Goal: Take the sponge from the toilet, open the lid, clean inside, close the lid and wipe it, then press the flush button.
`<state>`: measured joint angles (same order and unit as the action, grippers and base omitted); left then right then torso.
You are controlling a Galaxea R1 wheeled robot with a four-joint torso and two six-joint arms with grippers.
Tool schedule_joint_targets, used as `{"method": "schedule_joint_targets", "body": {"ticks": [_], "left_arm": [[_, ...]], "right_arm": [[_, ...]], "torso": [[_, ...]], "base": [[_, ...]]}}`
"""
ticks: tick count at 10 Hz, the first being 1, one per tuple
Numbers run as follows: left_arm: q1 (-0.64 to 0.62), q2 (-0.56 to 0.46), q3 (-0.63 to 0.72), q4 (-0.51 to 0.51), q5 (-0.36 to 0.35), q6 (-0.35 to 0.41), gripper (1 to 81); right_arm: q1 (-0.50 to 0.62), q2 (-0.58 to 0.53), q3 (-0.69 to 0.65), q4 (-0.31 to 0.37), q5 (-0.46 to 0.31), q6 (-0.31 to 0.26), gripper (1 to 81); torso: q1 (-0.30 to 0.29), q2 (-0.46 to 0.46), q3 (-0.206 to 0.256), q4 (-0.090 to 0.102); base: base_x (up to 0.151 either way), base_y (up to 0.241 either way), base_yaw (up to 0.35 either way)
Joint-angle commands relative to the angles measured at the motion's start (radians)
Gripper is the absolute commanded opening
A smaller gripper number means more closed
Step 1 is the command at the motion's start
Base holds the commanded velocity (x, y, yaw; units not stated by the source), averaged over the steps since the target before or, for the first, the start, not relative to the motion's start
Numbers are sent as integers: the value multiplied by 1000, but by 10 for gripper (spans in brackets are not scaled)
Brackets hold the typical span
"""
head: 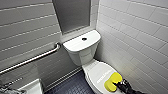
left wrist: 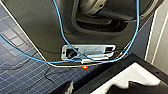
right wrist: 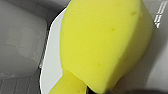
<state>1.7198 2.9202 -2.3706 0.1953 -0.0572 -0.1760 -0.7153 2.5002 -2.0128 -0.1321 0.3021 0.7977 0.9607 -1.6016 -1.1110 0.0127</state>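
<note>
White wall tiles are closing in around the toilet (head: 82,53), and dark floor tiles (head: 72,86) are running beside it. Coming in low, the right gripper (head: 120,85) is clamping the yellow sponge (head: 112,81) by its middle. The foam is therefore sticking out on both sides of the jaws, which probably lets it meet a surface before the dark fingers do. Directly beneath the gripper, the lid (head: 100,73) is lying shut over the bowl, and the sponge is resting on or just above its near part. The right wrist view is showing the foam close against that white plastic. This pose suits either lifting the sponge off or wiping, and I cannot tell which.

Well beyond the gripper, the flush button (head: 84,39) is sitting in the middle of the tank top, untouched. A metal grab bar (head: 37,58) is running along the wall, well apart from the gripper on its far side. What seems to be the left gripper (left wrist: 130,82) is hanging near the robot's own dark body and a blue cable (left wrist: 60,32), and it is open.
</note>
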Motion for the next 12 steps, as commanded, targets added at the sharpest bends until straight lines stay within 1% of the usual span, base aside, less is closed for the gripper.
{"method": "schedule_joint_targets", "body": {"ticks": [1, 3, 4, 5, 7, 8, 9, 10, 12], "left_arm": [[39, 2, 14, 7, 89, 7, 811], [8, -4, 22, 7, 89, 6, 811], [-5, -13, 34, 7, 89, 6, 811], [-13, -42, 76, 9, 88, 7, 811], [-41, -139, 221, 12, 76, 9, 811], [-62, -204, 322, 15, 77, 9, 811], [-87, -252, 396, 18, 77, 7, 811], [-120, -318, 501, 18, 80, 9, 811], [-177, -403, 619, 18, 83, 7, 811]], "right_arm": [[88, -121, 110, 11, -63, 2, 10], [105, -261, 295, 8, -70, -1, 10], [92, -301, 349, 5, -72, -2, 10], [56, -334, 388, 5, -92, -3, 10], [-20, -389, 436, 3, -132, -6, 10], [-66, -428, 466, 3, -143, -8, 10], [-111, -464, 493, 3, -141, -8, 10], [-166, -499, 516, 3, -141, -9, 10], [-276, -533, 516, 5, -114, -11, 10]], "torso": [[0, 0, 0, 0], [0, 0, 0, 0], [0, 0, 0, 0], [0, 0, 0, 0], [1, 0, 0, 0], [1, 0, 0, 0], [1, 0, 0, 0], [1, 0, 0, 0], [1, 0, 0, 0]], "base": [[0, 0, 0], [0, 0, 0], [0, 0, 0], [0, 0, 0], [0, 0, 0], [0, 0, 0], [0, 0, 0], [0, 0, 0], [0, 0, 0]]}}
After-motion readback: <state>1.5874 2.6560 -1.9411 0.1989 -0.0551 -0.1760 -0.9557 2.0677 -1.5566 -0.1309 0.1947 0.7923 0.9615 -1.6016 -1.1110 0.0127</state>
